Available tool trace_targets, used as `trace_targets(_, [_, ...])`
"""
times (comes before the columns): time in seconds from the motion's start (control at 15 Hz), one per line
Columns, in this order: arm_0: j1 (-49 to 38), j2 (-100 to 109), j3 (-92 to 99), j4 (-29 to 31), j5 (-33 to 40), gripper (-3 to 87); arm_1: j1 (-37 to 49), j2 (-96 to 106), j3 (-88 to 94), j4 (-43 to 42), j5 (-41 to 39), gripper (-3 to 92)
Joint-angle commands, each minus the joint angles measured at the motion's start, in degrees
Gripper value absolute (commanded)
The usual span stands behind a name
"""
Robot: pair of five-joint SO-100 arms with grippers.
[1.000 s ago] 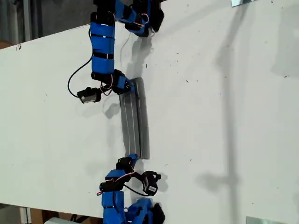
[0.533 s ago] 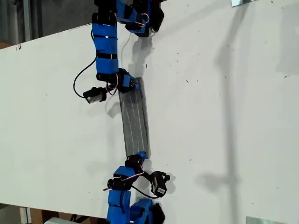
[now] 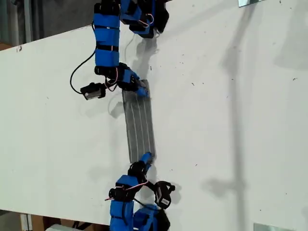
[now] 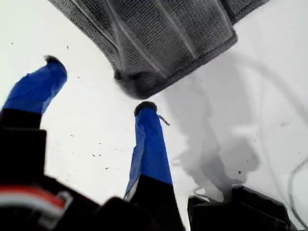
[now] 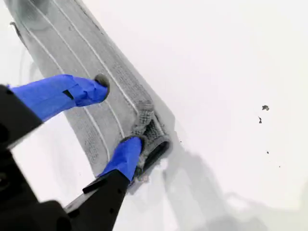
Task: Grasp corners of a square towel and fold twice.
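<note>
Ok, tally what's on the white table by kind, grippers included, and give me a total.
Towel, grey striped, folded into a long strip: 1
Blue grippers: 2, my first gripper just off one end of the cloth and my second gripper over the other end
Total: 3

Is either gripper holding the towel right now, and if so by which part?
Neither holds it. My first gripper is open just off one end of the folded towel; my second gripper is open, jaws straddling the other end's corner.
</note>
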Motion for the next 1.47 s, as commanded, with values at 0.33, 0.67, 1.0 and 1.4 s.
trace_targets(0.33, [-6.77, 27.69, 21.36, -2.55, -0.18, 19.9, 16.00, -8.00, 8.53, -14.59, -8.35, 40.4])
trace_targets(0.67, [-8.88, 52.03, 35.68, 3.60, -3.34, 19.8, 20.65, -21.80, 1.67, -13.89, -11.60, -0.1])
trace_targets(1.0, [-9.49, 80.16, 44.82, 18.98, -5.36, 19.5, 21.80, 4.22, 25.84, -17.14, -2.81, -0.1])
trace_targets(1.4, [-14.68, 82.53, 45.53, 18.81, 1.23, 18.9, 9.40, 30.67, 8.44, 1.85, 6.15, -0.1])
